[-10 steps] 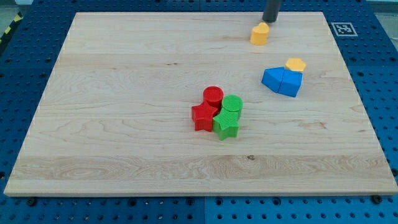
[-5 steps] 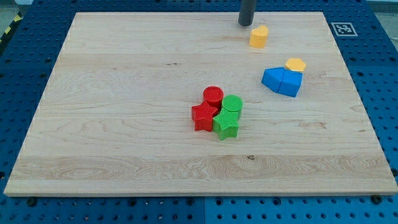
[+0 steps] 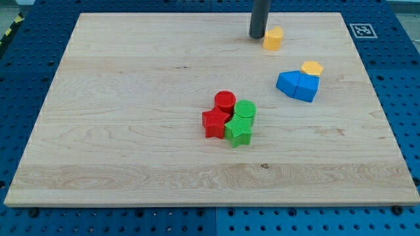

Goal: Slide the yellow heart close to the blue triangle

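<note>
Camera view, one moment:

- Surface: a pale wooden board (image 3: 131, 98) lies on a blue perforated table (image 3: 26, 78); a black-and-white marker tag (image 3: 362, 30) sits at the board's top right corner.
- My tip (image 3: 257, 37), the end of a dark upright rod with no fingers to spread or close, stands near the board's top edge, right of centre.
- Yellow heart (image 3: 273, 38): just beside my tip on the view's right; whether they touch cannot be told.
- Blue triangle (image 3: 288, 84): below the heart toward the right edge, apart from it, pressed against a second blue block (image 3: 307, 88); a yellow hexagon (image 3: 312, 68) touches the pair's top.
- Board centre: a red cylinder (image 3: 225, 101), red star (image 3: 213, 122), green cylinder (image 3: 246, 109) and green star (image 3: 239, 132) cluster together, well apart from my tip.
</note>
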Tool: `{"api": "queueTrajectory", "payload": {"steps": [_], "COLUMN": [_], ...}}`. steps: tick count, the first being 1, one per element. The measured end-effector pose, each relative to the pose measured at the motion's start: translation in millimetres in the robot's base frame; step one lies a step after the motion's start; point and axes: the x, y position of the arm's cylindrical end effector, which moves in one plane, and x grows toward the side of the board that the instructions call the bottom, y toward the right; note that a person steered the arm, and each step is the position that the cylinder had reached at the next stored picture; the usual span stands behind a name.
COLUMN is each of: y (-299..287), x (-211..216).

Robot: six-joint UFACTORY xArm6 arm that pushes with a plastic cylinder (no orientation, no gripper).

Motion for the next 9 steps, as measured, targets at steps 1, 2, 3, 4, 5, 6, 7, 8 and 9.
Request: {"api": "queueTrajectory", "payload": {"steps": [1, 2, 3, 4, 5, 6, 7, 8, 9], "y": [24, 34, 35, 35, 35, 58, 64, 68, 68], "x": [0, 8, 29, 29, 28, 19, 20, 39, 39]}}
